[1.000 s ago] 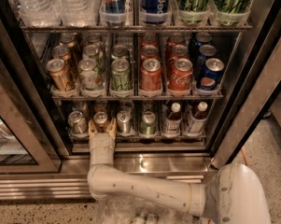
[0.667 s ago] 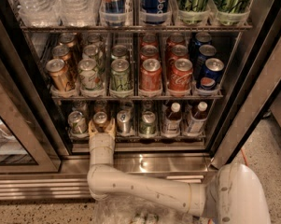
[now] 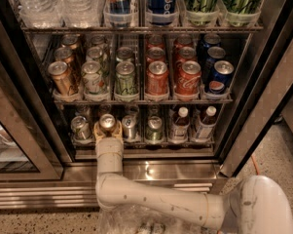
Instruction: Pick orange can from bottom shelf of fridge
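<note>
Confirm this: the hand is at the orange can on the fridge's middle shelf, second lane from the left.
Wrong shelf. The camera view shows the hand at the orange can on the bottom shelf of the fridge, second lane from the left.

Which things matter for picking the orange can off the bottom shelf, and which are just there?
Job: orange can; gripper, at that can; bottom shelf; fridge.
Bystanders: red cola cans; Pepsi cans; water bottles.

Matt claw (image 3: 107,131) around glossy metal orange can (image 3: 107,121)
</note>
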Controlling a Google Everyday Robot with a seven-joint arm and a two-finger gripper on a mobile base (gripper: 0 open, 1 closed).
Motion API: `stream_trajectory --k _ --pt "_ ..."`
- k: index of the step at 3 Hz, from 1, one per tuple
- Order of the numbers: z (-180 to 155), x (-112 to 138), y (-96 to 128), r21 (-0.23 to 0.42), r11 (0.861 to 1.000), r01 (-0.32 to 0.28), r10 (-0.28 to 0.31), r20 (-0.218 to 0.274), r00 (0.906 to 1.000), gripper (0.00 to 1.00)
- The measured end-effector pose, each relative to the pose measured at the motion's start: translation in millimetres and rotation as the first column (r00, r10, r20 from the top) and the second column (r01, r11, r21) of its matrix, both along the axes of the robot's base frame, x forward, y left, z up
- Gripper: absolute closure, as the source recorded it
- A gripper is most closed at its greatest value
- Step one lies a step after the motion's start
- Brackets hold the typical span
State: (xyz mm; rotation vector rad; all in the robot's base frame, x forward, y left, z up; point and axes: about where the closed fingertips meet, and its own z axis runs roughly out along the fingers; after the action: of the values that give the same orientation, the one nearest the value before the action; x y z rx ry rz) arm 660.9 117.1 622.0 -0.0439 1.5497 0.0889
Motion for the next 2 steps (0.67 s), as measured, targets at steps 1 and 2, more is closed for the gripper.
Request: stream_trajectory --k 1,2 --pt "42.8 -28.6 -10.9 0.112 0.990 -0.090 0.086 0.041 0.9955 1.00" --pt "81.8 -68.0 -23.2 0.223 0.949 -0.223 0.210 0.078 0.9746 1.00"
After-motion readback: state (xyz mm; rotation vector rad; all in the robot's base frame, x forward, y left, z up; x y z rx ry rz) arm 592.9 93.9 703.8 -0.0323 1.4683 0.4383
